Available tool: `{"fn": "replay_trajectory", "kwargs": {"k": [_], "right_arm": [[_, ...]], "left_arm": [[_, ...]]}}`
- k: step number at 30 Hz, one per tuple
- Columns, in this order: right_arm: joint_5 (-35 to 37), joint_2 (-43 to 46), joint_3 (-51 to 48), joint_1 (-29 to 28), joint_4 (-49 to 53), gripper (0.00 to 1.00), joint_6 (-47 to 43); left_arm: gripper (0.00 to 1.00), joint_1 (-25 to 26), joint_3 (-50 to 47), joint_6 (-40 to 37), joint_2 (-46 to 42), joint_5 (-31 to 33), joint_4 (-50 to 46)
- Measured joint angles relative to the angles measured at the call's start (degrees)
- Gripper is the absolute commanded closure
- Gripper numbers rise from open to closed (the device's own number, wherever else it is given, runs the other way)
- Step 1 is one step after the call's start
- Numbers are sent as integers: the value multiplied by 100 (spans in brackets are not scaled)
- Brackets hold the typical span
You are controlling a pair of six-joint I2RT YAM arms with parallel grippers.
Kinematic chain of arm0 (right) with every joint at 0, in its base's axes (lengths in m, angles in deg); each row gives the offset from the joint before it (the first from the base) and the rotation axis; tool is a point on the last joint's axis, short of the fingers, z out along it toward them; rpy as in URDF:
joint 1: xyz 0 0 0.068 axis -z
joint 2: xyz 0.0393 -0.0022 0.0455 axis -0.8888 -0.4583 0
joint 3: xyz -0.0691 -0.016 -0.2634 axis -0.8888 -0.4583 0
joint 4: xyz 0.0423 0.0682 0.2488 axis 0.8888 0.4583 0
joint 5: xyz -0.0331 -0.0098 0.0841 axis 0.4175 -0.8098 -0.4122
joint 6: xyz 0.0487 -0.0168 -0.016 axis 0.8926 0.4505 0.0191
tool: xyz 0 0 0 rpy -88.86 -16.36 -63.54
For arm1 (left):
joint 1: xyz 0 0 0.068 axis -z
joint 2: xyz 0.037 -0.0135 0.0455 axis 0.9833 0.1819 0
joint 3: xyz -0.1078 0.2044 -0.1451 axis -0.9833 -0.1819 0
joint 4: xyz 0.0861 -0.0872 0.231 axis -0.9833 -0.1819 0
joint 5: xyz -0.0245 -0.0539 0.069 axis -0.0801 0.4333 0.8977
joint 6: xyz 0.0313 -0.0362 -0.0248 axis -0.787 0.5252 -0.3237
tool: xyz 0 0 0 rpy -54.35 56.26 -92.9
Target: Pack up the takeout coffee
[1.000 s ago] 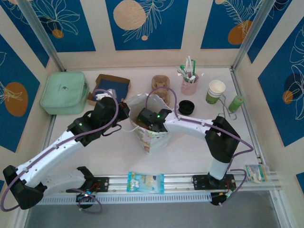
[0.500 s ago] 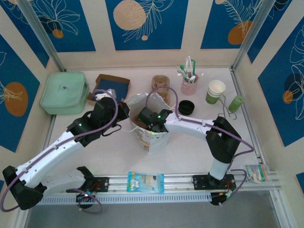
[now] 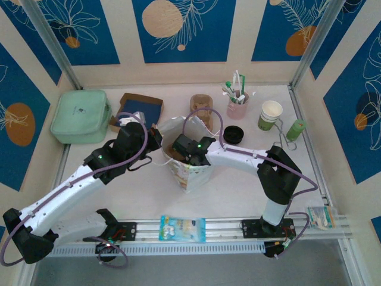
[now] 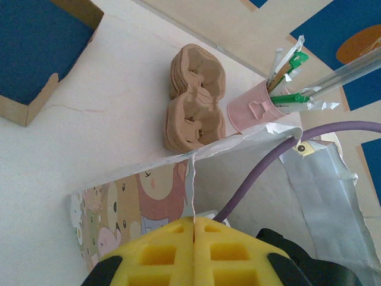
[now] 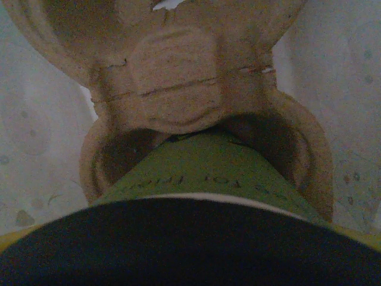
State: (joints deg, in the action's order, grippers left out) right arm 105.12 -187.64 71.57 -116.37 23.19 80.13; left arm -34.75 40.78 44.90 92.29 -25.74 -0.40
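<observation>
Barely anything is changing since a second ago: the right gripper [image 3: 189,148], fingers spread wide around the takeout coffee [image 5: 196,173], is settling it into the pulp carrier [image 5: 172,77] inside the paper bag [image 3: 196,176]. At the bag's 9 o'clock, the left gripper [image 4: 193,229] is pinching the rim. Release looks next.

We see the bag [image 4: 149,196] as printed paper outside, crinkled silvery foil inside. Behind the bag, a pulp carrier [image 4: 193,113] looks rough, matt; within the bag, the takeout coffee [image 5: 196,170] is smooth matt paper.
</observation>
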Motion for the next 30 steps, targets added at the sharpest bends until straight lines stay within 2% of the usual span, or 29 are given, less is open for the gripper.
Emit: {"fn": "replay_trajectory", "kwargs": {"k": [5, 12, 14, 16, 20, 22, 23, 24, 30], "right_arm": [[4, -2, 0, 0, -15, 70, 0], [24, -2, -4, 0, -57, 63, 0], [37, -4, -4, 0, -76, 55, 0], [39, -4, -4, 0, -87, 43, 0], [57, -4, -11, 0, -116, 28, 2], [63, -4, -11, 0, -129, 15, 0], [68, -4, -11, 0, -140, 5, 9], [92, -4, -11, 0, -195, 1, 48], [166, -11, 0, 0, -452, 1, 68]], "left_arm": [[100, 0, -17, 0, -31, 0, -2], [100, 0, -31, 0, -42, 0, 22], [99, 0, -33, 0, -42, 0, 26], [96, 0, -33, 0, -44, 0, 35], [93, 0, -35, 0, -48, 2, 46], [92, 0, -39, 0, -66, 0, 50], [92, 0, -42, 0, -74, 0, 50], [92, 0, -46, 0, -85, 0, 50], [92, 0, -61, 0, -90, 0, 48]]}}
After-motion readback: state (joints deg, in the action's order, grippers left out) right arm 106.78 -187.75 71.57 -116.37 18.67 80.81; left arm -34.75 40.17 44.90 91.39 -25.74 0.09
